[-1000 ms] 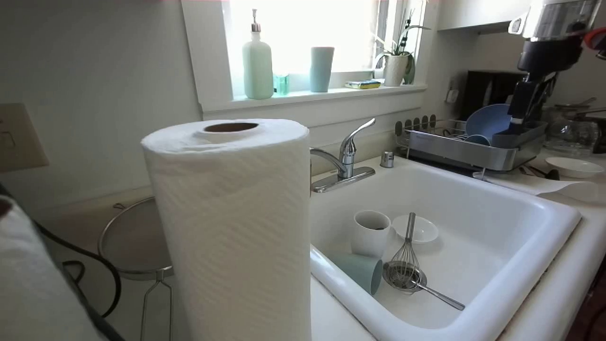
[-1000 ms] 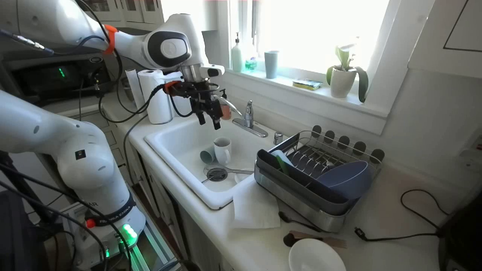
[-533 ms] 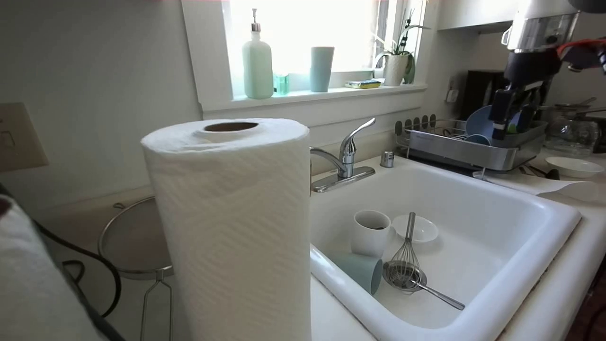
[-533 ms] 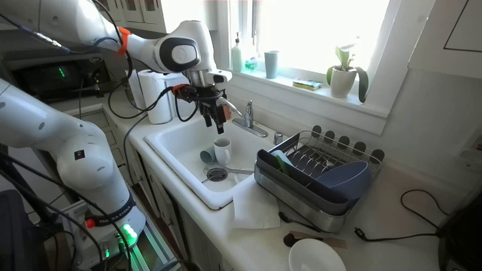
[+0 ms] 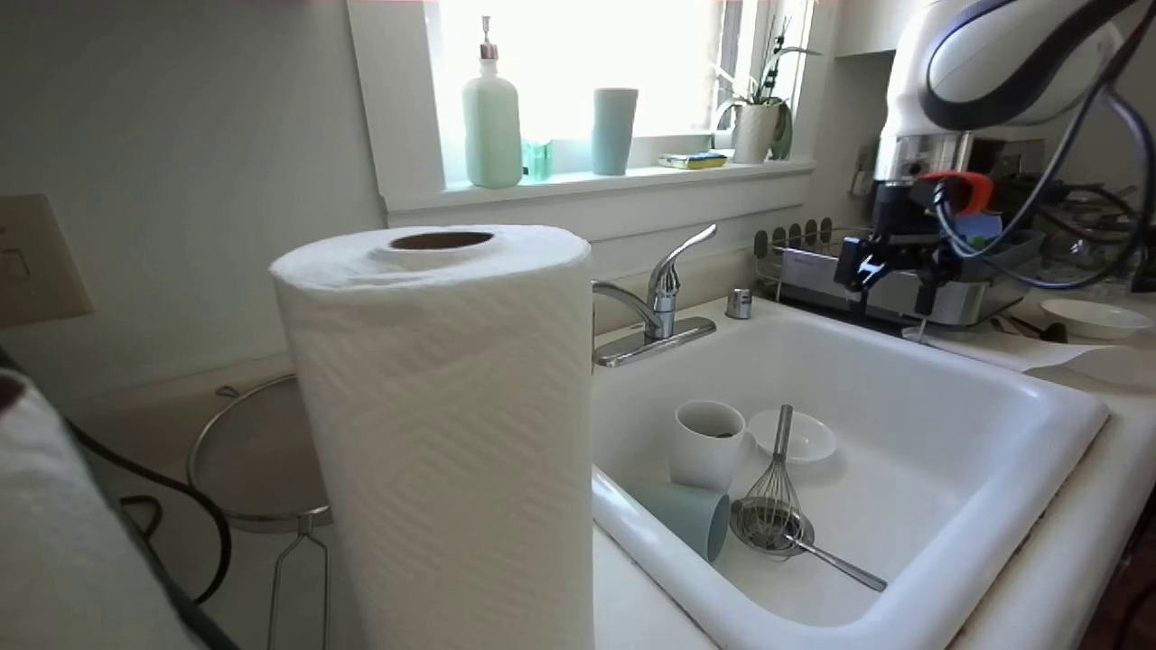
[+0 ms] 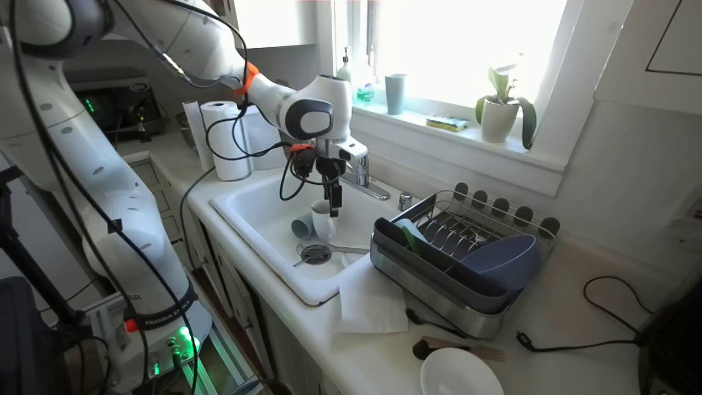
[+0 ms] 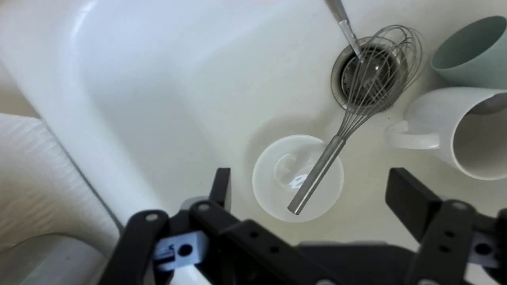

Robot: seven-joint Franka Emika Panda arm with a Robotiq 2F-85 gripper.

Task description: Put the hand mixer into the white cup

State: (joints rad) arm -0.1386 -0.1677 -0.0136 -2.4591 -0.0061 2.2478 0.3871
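The hand mixer, a silver balloon whisk (image 7: 317, 176), lies in the sink with its wire loops over the drain and its handle reaching over a white dish. It also shows in both exterior views (image 5: 782, 442) (image 6: 351, 249). The white cup (image 7: 431, 113) has a side handle. It stands upright in the sink in both exterior views (image 5: 707, 456) (image 6: 322, 226), partly behind a fingertip in one. My gripper (image 7: 311, 180) is open and empty above the sink, its fingers on either side of the whisk handle's end in the wrist view. It also shows in both exterior views (image 5: 890, 293) (image 6: 334, 206).
The round white dish (image 7: 277, 198) lies under the whisk handle. A green cup (image 7: 475, 59) lies on its side beside the white cup. A metal spoon (image 7: 348, 33) crosses the drain. The faucet (image 5: 662, 298), dish rack (image 6: 439, 274) and paper towel roll (image 5: 442, 406) stand around the sink (image 5: 975, 542).
My gripper has come lower and moved across the sink toward the window wall, and the wrist has turned. The whisk, cups, dish and spoon have not moved.
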